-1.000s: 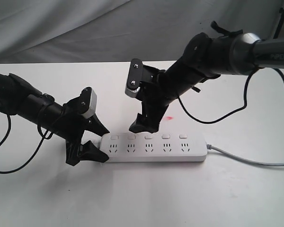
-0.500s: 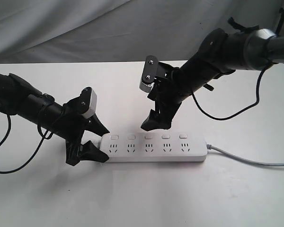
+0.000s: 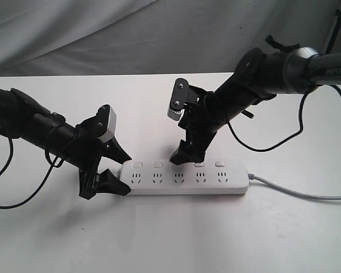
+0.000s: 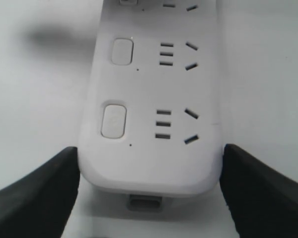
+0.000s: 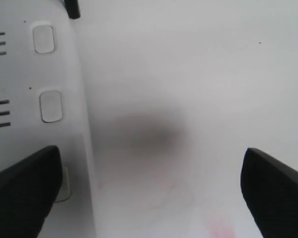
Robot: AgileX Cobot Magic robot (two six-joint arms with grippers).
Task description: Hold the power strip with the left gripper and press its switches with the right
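Note:
The white power strip (image 3: 184,177) lies flat on the table, its grey cord (image 3: 295,193) trailing right. My left gripper (image 3: 125,175) is shut on its left end. In the left wrist view both black fingers (image 4: 44,193) press the sides of the power strip (image 4: 149,124), near two of the switches (image 4: 113,120). My right gripper (image 3: 184,154) stands wide open above the row of switches (image 3: 199,164), one fingertip down on the third one. In the right wrist view that finger (image 5: 25,183) partly covers a switch (image 5: 64,183); the right gripper (image 5: 150,168) holds nothing.
Grey cloth (image 3: 102,34) hangs behind the white table (image 3: 170,239). Black cables loop from both arms, one off the right arm (image 3: 267,145). A faint red mark (image 5: 218,225) stains the table beyond the strip.
The right gripper lifted from near the second switch, shifted right and came down on the third switch. The left gripper and the strip have not moved.

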